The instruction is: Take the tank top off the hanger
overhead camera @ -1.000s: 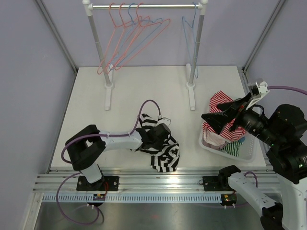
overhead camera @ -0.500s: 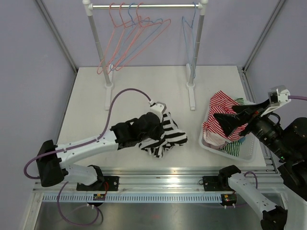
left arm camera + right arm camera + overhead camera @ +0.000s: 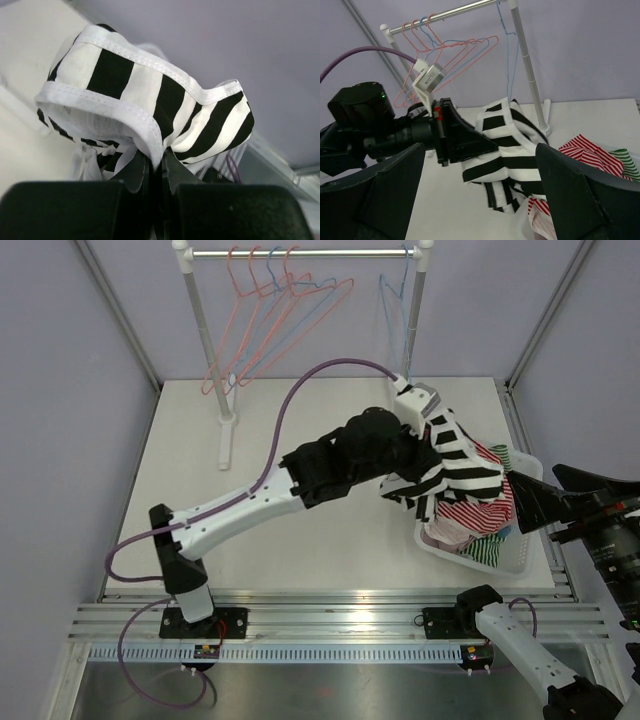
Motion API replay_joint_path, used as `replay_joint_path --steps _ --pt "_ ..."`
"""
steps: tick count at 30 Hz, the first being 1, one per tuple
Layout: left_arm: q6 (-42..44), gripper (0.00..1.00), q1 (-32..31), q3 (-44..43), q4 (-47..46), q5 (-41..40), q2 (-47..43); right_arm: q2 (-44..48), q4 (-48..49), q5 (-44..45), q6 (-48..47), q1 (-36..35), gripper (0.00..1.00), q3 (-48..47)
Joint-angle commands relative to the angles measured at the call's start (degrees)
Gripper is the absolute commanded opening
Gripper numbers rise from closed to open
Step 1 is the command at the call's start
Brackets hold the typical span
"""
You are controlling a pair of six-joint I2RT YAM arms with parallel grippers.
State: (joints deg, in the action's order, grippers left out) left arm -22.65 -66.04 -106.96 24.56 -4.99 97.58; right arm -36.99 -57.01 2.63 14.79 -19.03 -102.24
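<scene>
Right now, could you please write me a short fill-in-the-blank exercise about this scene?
1. The left gripper is shut on a top with black and ____ stripes.
2. The red-striped garment lies in a white ____.
3. The right gripper is ____, holding nothing.
Missing words: white; basket; open.

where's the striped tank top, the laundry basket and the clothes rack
striped tank top [image 3: 455,465], top external view, on the bunched black-and-white fabric
laundry basket [image 3: 447,546], top external view, on its near white rim
clothes rack [image 3: 300,253], top external view, on the top bar
</scene>
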Motion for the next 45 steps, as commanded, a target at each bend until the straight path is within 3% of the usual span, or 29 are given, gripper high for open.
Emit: replay_joint_path --steps 1,2,6,11,14,18,23,28,29,32,33,34,35,42,45 --pt "3.14 0.0 0.03 -13.95 -1.44 3.06 10.91 -0.01 -1.26 3.43 0.5 -0.22 0.99 -1.91" --pt "3.23 0.0 -0.05 -20.25 -1.53 3.41 14.01 0.43 -0.91 3.52 0.59 -0.13 0.99 -2.0" --pt "3.41 0.0 0.21 -31.35 -3.98 4.02 26.59 1.83 -1.17 2.99 0.77 -0.13 0.99 -2.88" --pt "1.13 0.0 1.18 -32.95 -11.98 9.65 37.75 2.54 -2.66 0.53 1.38 -0.22 0.99 -1.74" --pt "-1.59 0.0 1.79 -38.23 -9.01 9.56 47.59 3.24 -3.01 -1.22 1.65 -0.13 0.99 0.98" --pt "-5.81 0.0 2.5 -37.62 -4.18 10.17 54.98 4.21 -2.84 -1.93 1.65 -0.13 1.0 3.7" --pt "-6.88 0.0 2.5 -34.56 -2.58 14.13 56.5 4.47 -1.7 -2.46 2.09 -0.22 1.0 6.43" --pt "-4.86 0.02 2.5 -31.39 -2.23 12.29 49.3 4.03 -1.35 -2.37 2.62 -0.22 0.99 7.23" --pt "-4.68 0.2 2.5 -31.12 -2.15 11.94 46.41 3.95 -1.52 -2.37 2.53 -0.22 0.99 7.14" --pt "-3.98 0.42 2.5 -27.62 -4.15 11.76 39.21 3.42 -2.13 -1.76 2.0 -0.13 0.99 6.44" --pt "-3.28 0.62 2.5 -26.56 -5.04 12.02 37.7 2.9 -2.31 -1.32 1.48 -0.13 1.0 6.44" --pt "-3.01 0.75 2.41 -25.07 -5.74 12.81 36.38 2.63 -2.49 -0.71 1.3 -0.22 0.99 6.35" --pt "-2.75 0.98 2.41 -24.88 -6.53 13.69 35.15 2.37 -2.92 -0.53 1.12 -0.22 1.0 6.26" --pt "-1.78 0.99 2.58 -22.78 -6.19 11.25 26.98 0.52 -2.58 0.88 0.68 -0.22 0.99 6.79" --pt "-1.52 0.99 2.67 -13.91 -6.37 1.52 18.98 -0.09 -2.58 3.42 0.33 -0.22 1.0 6.96"
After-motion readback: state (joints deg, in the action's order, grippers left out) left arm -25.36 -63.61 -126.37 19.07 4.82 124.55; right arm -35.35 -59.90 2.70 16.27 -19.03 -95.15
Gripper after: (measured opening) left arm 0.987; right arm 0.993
